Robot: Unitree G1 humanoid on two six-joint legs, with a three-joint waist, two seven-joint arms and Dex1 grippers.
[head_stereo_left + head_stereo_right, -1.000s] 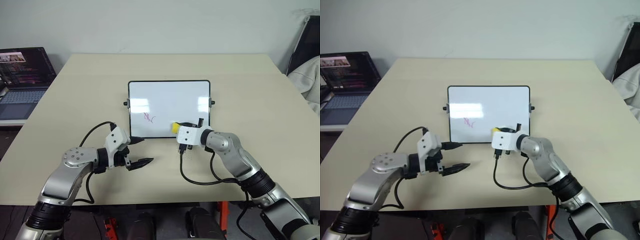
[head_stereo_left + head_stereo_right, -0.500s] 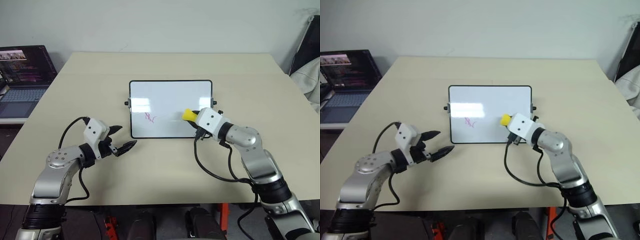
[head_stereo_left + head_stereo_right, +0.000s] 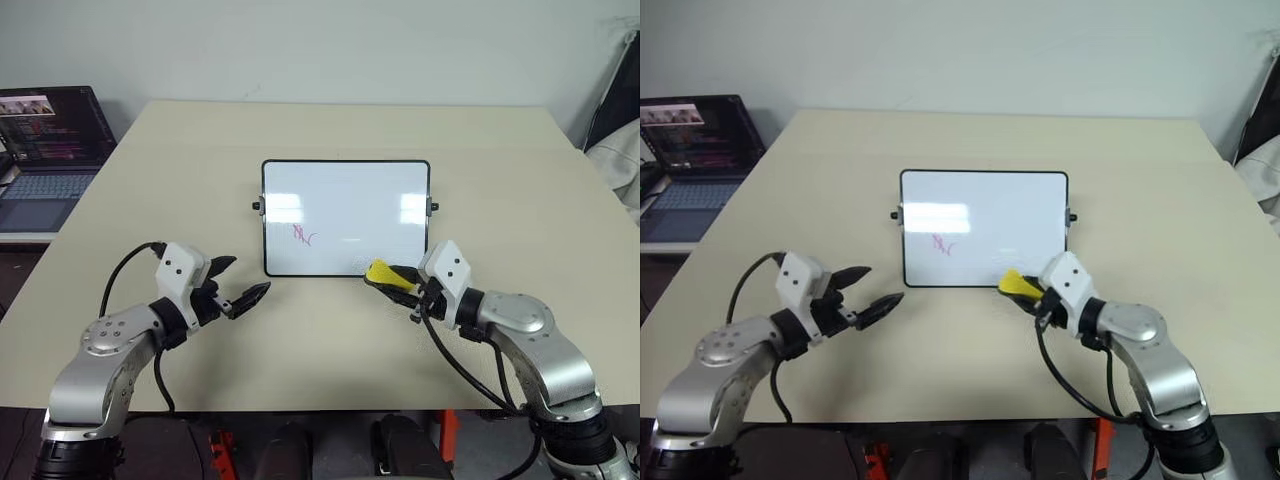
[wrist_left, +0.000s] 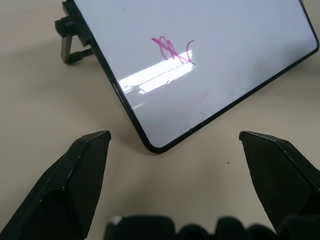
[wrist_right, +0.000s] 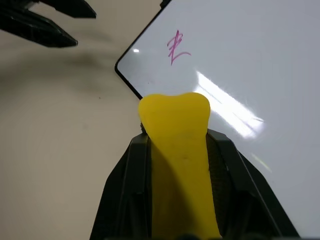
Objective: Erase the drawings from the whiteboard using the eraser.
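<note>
A pale wall (image 3: pixel 320 45) backs a beige table (image 3: pixel 330 130). A laptop (image 3: pixel 45 150) sits beside the table's left edge. The whiteboard (image 3: pixel 345 230) lies mid-table, one pink drawing (image 3: pixel 302 235) left of centre. Left gripper (image 3: pixel 245 285) hovers near its lower left corner, jaws wide. Right gripper (image 3: pixel 400 283), at the lower right edge, clamps the eraser (image 3: pixel 385 275).

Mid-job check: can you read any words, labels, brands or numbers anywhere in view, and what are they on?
None can be read.
Whiteboard: one pink-red scribble, strokes only, no letters or digits.
Laptop screen: rows of text, too small to read.
Eraser, held in the right end effector: no print visible.
</note>
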